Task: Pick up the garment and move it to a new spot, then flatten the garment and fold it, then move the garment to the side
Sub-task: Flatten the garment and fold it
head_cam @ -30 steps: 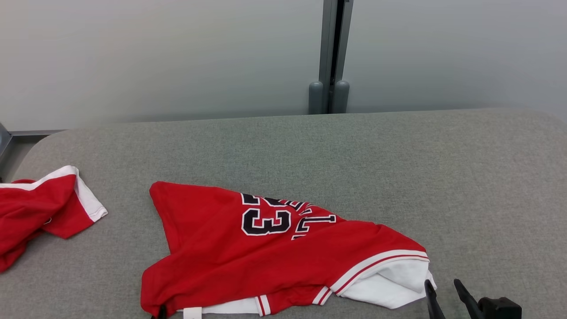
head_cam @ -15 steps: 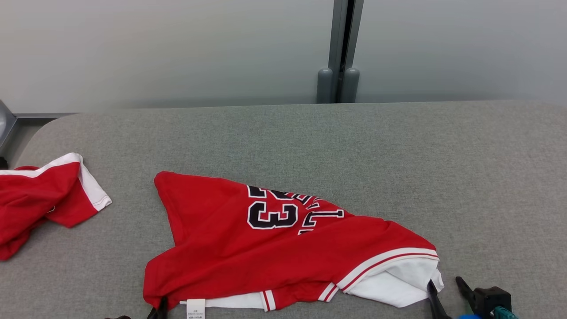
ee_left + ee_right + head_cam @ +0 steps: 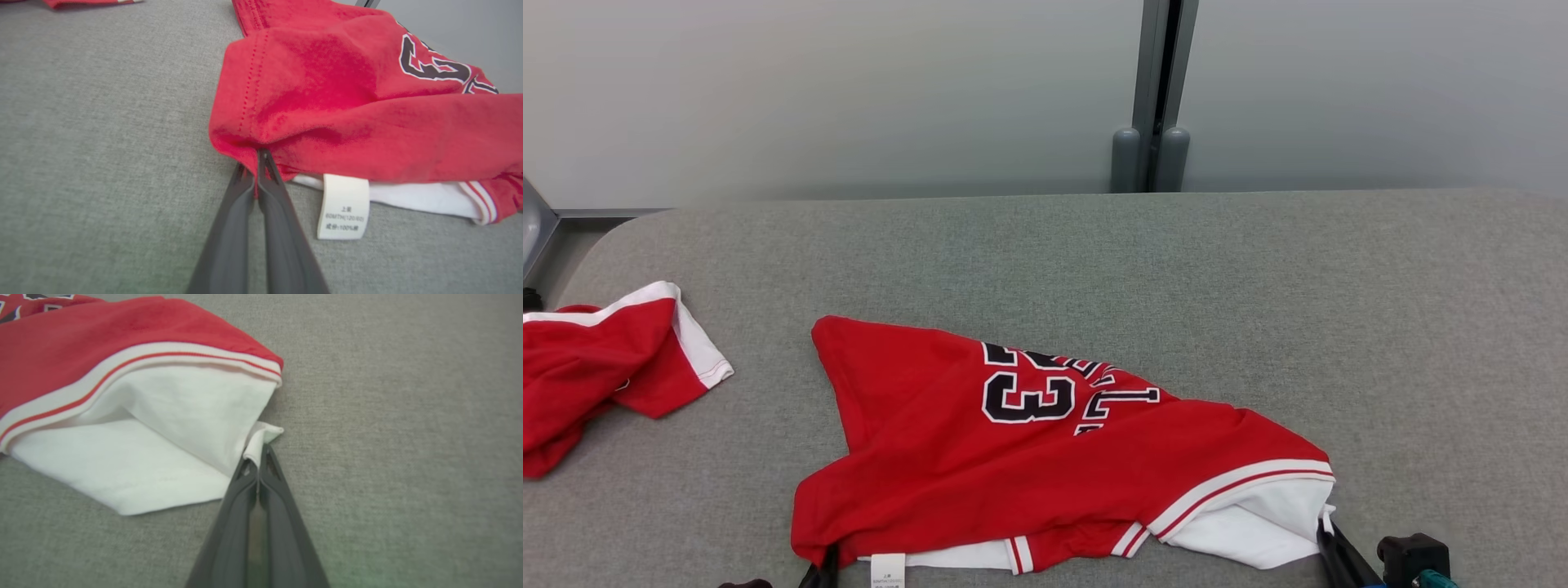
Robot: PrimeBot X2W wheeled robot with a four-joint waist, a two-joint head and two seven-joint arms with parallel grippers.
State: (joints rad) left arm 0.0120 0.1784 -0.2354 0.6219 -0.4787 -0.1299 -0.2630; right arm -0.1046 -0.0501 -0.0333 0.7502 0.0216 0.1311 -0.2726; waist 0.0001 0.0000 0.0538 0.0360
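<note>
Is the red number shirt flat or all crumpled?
Crumpled: the jersey lies bunched, its number creased, white lining poking out.

The number "23" (image 3: 1025, 396) was printed in black numerals edged with white on the red garment (image 3: 980, 482), near its middle. Just right of it, black letters (image 3: 1117, 400) with the same white outline were partly lost in a fold. An "L" could be made out, but the rest could not be read. A small white label (image 3: 343, 206) was sewn at the garment's near edge, toward its left corner. Three short lines of grey print were carried on it. The middle line seemed to read "60MTH(120/60)" and the last contained "100%". The remaining characters were too blurred to be read.
</note>
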